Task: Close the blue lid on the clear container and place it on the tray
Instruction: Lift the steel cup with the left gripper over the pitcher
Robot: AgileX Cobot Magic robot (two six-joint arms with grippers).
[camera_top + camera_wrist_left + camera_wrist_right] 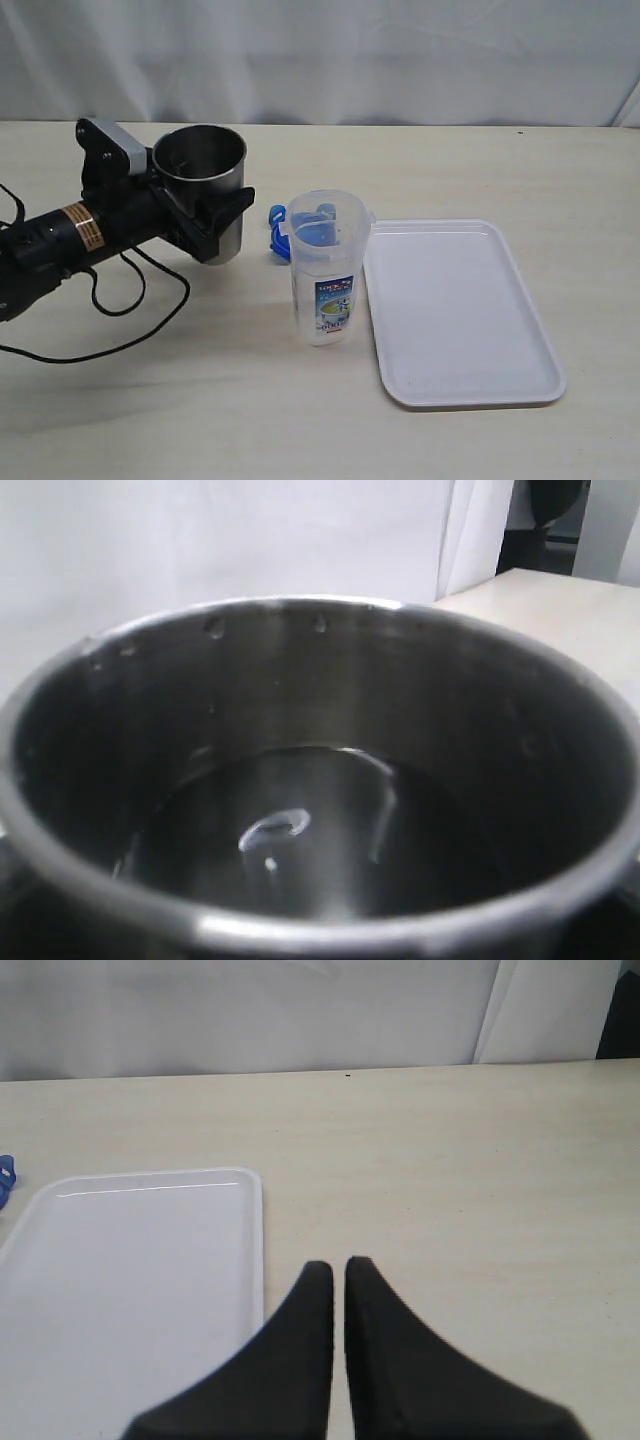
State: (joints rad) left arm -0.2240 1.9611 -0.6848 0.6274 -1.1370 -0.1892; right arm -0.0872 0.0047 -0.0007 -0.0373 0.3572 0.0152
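The clear container (325, 270) stands upright and uncovered in the middle of the table, its blue-and-yellow label facing the exterior view. Just behind it on the table lies the blue lid (277, 232), partly seen through the clear wall; one edge of the blue lid (5, 1175) shows in the right wrist view. The white tray (460, 310) lies right beside the container. My left gripper (228, 228) is shut on a steel cup (200, 165), left of the container. The cup's inside (320, 810) fills the left wrist view. My right gripper (338, 1265) is shut and empty, beside the tray (130, 1290).
Drops cling to the steel cup's inner wall (215, 628). A black cable (120, 300) hangs in the air under the left arm. A white curtain (320, 50) backs the table's far edge. The right arm is outside the exterior view.
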